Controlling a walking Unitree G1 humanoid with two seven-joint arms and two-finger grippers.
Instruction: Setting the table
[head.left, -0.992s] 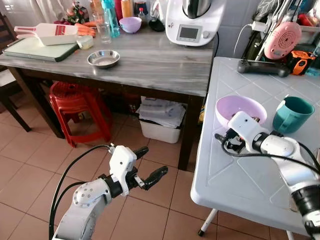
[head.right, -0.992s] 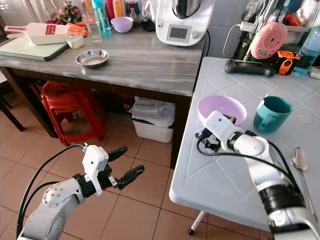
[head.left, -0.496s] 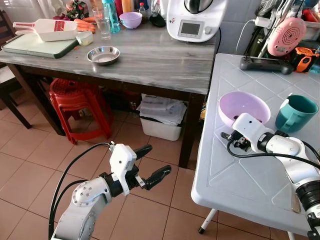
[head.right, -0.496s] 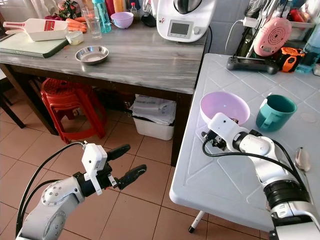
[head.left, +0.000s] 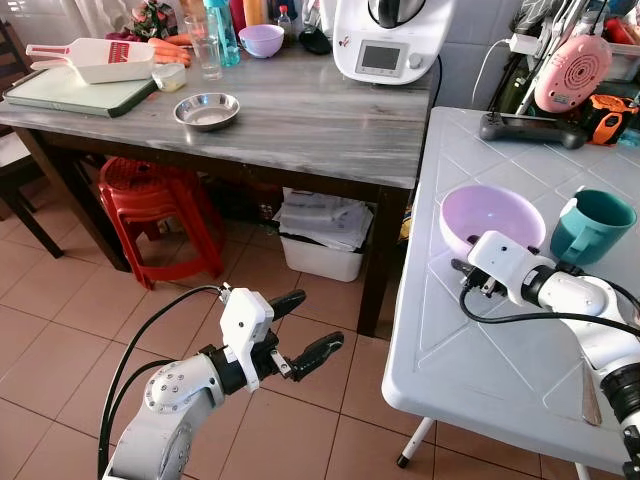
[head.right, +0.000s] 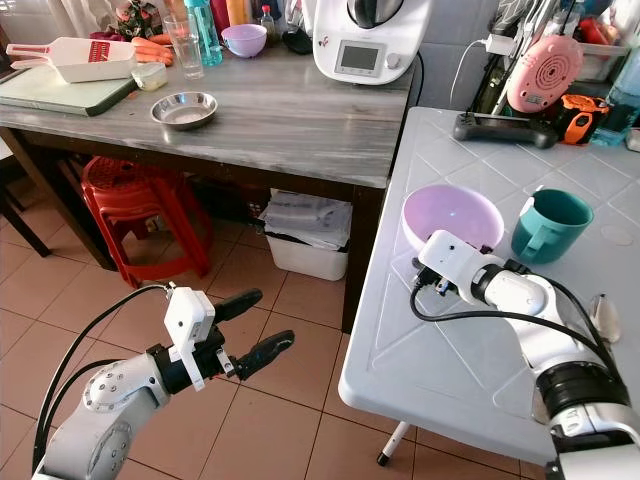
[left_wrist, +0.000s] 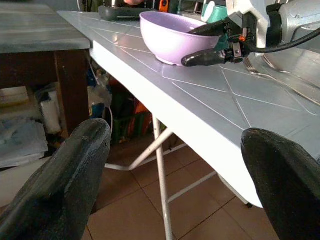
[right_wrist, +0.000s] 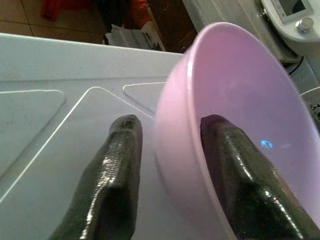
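Right gripper (right_wrist: 170, 145): we straddle the lilac bowl's (head.right: 452, 216) rim, fingers parted. Left gripper (head.left: 300, 325): we hold open over floor.

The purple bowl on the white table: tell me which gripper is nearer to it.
Right. The right gripper straddles the purple bowl's rim, one finger inside and one outside. The left gripper hangs open above the floor, well off the white table.

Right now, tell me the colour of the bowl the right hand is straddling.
The bowl is pale purple, a plain lilac. The right wrist view shows it best.
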